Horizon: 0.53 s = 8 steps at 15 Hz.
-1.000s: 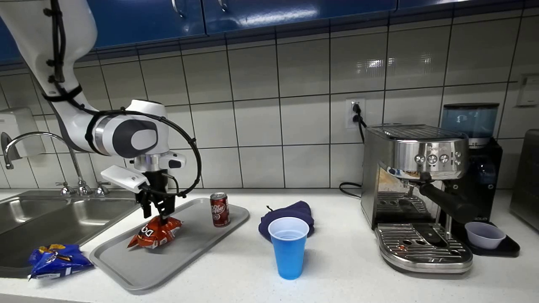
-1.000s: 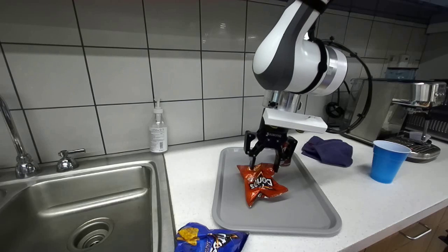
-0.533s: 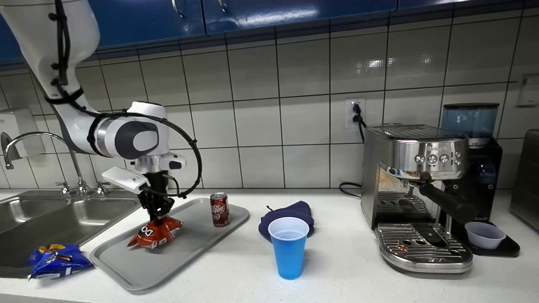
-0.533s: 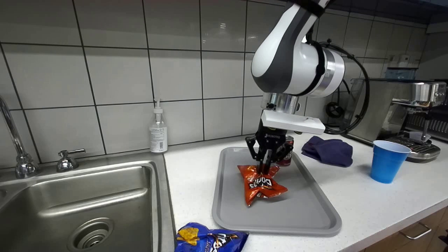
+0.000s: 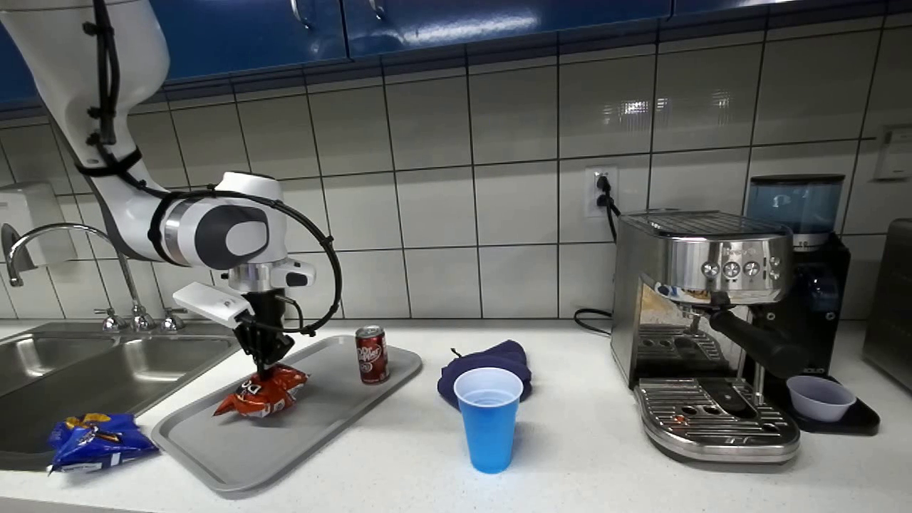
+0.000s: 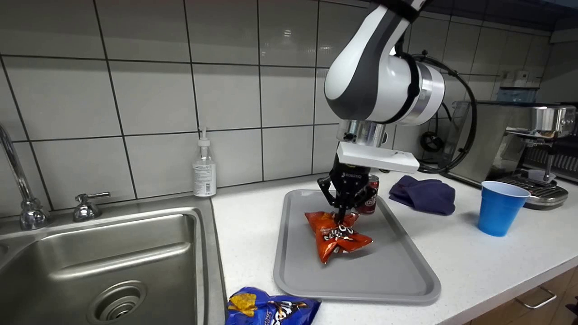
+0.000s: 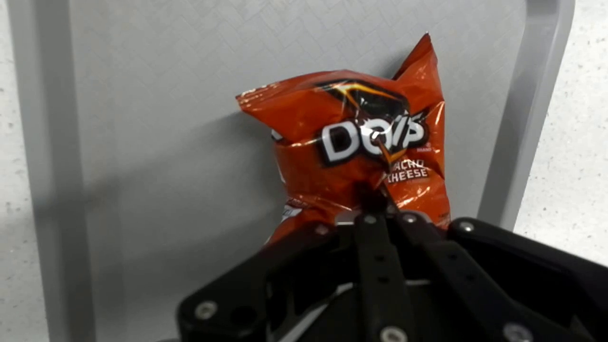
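Red, glossy bag (image 7: 354, 142) puckers, pinched in the tool (image 6: 339, 218), apparently resting on the grey, weave-patterned tray (image 7: 166, 109).

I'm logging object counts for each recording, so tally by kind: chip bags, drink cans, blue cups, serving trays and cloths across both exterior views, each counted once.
Chip bags: 2, the red bag and the blue bag
Drink can: 1
Blue cup: 1
Serving tray: 1
Purple cloth: 1
Total: 6

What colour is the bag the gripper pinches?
The bag is orange-red, clearest in the wrist view.
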Each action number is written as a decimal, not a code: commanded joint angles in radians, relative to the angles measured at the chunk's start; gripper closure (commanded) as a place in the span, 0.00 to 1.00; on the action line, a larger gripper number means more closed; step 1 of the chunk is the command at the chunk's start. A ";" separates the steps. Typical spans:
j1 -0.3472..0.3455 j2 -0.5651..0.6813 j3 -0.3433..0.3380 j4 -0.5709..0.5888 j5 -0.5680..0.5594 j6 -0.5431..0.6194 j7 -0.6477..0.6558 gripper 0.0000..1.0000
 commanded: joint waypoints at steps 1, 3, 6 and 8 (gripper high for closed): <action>-0.010 -0.020 0.006 0.002 -0.019 -0.010 0.026 1.00; -0.010 -0.024 0.009 0.005 -0.018 -0.014 0.025 1.00; -0.008 -0.031 0.017 0.012 -0.012 -0.015 0.022 1.00; -0.008 -0.035 0.022 0.017 -0.009 -0.018 0.020 1.00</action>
